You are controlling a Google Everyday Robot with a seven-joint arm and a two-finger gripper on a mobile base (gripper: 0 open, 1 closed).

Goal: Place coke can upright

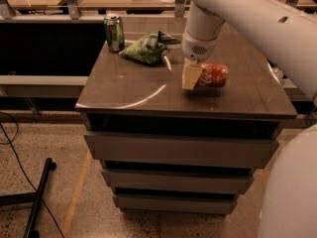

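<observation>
The bench stands on a speckled floor with drawer fronts stacked below its dark top; a black pole lies on the floor, down and to the left of the coke can. On the right half of the top, nearer the front edge than the other things, the end effector points down from a thick white arm; it is clenched on the coke can, one pale finger lying across the can's left end. The coke can lies on its side, lengthwise left to right, its red body sticking out to the right of the finger; whether it rests on the top or hangs just above it I cannot tell; a shadow sits right under it. Behind and to the left of the coke can lies one crumpled green bag; farther left and back again, at the far corner, one green can stands upright. Count: one end effector, one coke can, one green can, one bag.
</observation>
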